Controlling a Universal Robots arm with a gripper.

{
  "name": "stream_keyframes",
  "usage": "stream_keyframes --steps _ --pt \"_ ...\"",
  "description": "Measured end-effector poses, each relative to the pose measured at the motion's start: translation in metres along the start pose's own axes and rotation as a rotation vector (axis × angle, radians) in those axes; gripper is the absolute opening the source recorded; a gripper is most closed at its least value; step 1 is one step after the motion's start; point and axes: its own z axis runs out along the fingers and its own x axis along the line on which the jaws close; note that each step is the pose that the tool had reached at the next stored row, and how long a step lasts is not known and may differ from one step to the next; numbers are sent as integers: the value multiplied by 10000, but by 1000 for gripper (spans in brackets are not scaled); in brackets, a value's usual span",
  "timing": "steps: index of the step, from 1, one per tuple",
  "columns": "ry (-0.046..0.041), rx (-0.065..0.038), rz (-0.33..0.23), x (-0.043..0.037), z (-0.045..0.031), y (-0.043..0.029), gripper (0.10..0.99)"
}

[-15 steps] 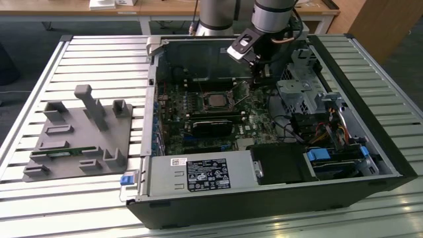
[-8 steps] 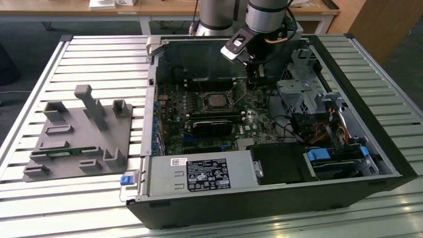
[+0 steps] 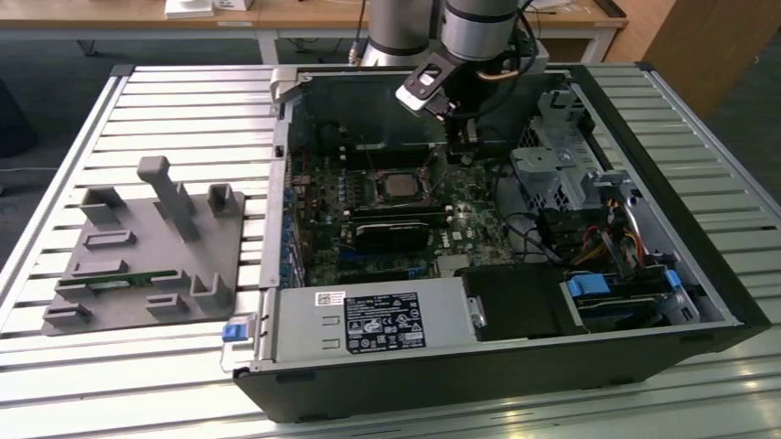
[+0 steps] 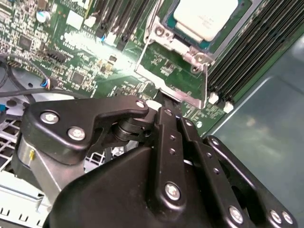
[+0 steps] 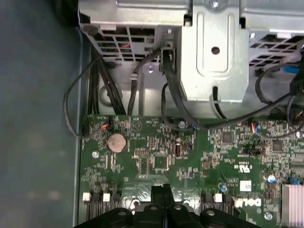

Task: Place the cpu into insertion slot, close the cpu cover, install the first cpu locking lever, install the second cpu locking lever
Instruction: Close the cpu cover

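Slatted tabletop [image 3: 183, 101] carries your open computer case [image 3: 683, 274]. Inside, the cpu [image 4: 205, 16] lies seated in the insertion slot [image 4: 187, 47], with the cpu cover [image 4: 183, 96] tilted up beside it. Your gripper [image 4: 166, 110], fingers pressed together on nothing, sits just at the cover's free edge, with memory slots [image 4: 251, 61] close alongside.

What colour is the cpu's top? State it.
Dull silver-grey; the cpu shows best in the second wrist view.

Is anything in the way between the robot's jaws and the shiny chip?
Yes, the tilted-up cpu cover is in the way. The chip already lies inside its silver frame, and the gripper, jaws together, sits close beside that frame's edge. Between them there is just the raised frame and green board.
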Motion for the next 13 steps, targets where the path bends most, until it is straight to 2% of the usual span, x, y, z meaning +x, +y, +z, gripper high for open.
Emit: stream_keyframes --steps 6,13 --pt "1 0 0 1 -1 -95 122" --pt "0 0 -1 1 0 -174 122"
